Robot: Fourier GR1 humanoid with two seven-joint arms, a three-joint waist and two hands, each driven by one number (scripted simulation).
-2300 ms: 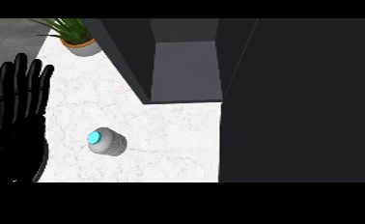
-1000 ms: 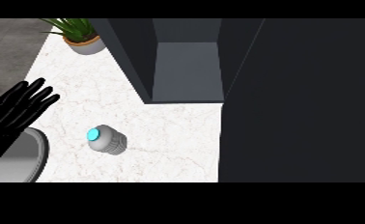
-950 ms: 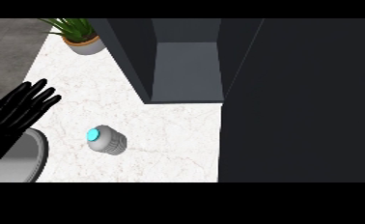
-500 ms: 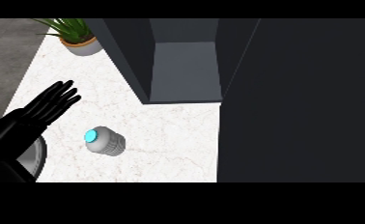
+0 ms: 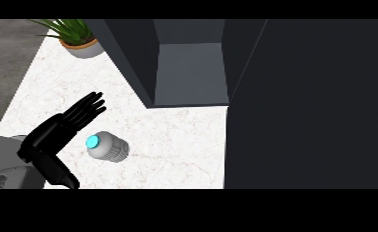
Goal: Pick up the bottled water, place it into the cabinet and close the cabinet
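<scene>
The bottled water (image 5: 108,147) is a pale grey bottle with a cyan cap, standing on the white counter (image 5: 170,146) at lower left. My left hand (image 5: 53,133) comes in from the lower left, just left of the bottle. Its fingers (image 5: 83,112) are straight and point up and to the right, and its thumb (image 5: 60,174) hangs down. A small gap shows between palm and bottle. The dark cabinet (image 5: 188,71) stands open behind the bottle, and its inside is bare. My right hand does not show.
The cabinet's open door (image 5: 303,106) fills the right side as a tall dark panel. A potted plant (image 5: 77,40) sits at the counter's far left corner. The counter's left edge (image 5: 16,96) borders a grey floor.
My left hand has swung right from the left edge toward the bottle, turning so its fingers point up-right. The bottle has not moved.
</scene>
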